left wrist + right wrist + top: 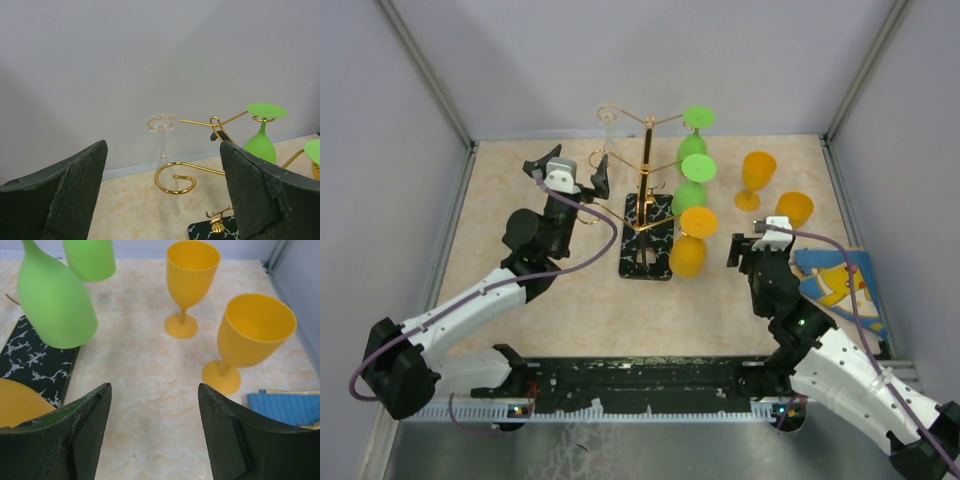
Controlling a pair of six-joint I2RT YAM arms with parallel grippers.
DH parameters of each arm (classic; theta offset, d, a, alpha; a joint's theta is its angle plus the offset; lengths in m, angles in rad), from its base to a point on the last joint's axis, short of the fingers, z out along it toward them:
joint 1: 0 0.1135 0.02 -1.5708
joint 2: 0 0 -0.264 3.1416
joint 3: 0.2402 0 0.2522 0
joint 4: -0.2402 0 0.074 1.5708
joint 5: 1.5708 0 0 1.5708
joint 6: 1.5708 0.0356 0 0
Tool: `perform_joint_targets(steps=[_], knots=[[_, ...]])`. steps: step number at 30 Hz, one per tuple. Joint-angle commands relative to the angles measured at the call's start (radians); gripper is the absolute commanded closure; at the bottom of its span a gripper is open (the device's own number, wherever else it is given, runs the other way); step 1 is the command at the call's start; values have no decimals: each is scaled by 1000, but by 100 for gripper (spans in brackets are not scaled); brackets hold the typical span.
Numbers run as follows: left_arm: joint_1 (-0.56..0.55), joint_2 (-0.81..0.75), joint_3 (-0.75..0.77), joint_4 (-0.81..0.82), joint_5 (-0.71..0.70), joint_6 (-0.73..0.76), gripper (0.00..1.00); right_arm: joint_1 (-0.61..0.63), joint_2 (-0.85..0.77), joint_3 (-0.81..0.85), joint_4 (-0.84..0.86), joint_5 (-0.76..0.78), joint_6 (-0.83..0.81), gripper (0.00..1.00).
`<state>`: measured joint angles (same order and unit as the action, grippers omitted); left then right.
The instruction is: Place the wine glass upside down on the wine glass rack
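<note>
- Pincers first. The right gripper [154, 390] has its jaws apart with nothing between them. The left gripper [163, 147] is wide open and holds nothing too.
- Where is the glass to hang?
- Just past the right gripper. The far yellow wine glass [255, 335] stands upright on the table [145, 365]. A second yellow wine glass [192, 280] stands in front of it.
- And the wine glass rack [647, 170]?
- Farther left, in the middle. A yellow glass [688, 250] and green glasses [55, 305] hang from it upside down. A clear glass [161, 125] hangs on a far arm.
- So which step is this?
- I think it is the reach for the next glass. The right gripper needs to move up to the far one, close on its stem, tip it over and slide its foot onto a free arm.
</note>
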<state>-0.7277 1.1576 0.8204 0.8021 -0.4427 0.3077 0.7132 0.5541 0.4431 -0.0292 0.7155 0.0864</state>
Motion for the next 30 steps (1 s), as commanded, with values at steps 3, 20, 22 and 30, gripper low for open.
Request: perform_joint_targets(steps=[3, 20, 22, 30], knots=[[8, -32, 32, -36, 6, -17, 1, -117, 117, 245, -171, -6, 102, 31], [10, -99, 62, -194, 75, -81, 1, -542, 755, 827, -245, -595, -51, 41], [10, -112, 80, -243, 88, -91, 1, -548, 811, 874, -252, -608, -93, 50], [11, -143, 191, -462, 92, -186, 1, -592, 976, 1039, -353, -651, -140, 58]])
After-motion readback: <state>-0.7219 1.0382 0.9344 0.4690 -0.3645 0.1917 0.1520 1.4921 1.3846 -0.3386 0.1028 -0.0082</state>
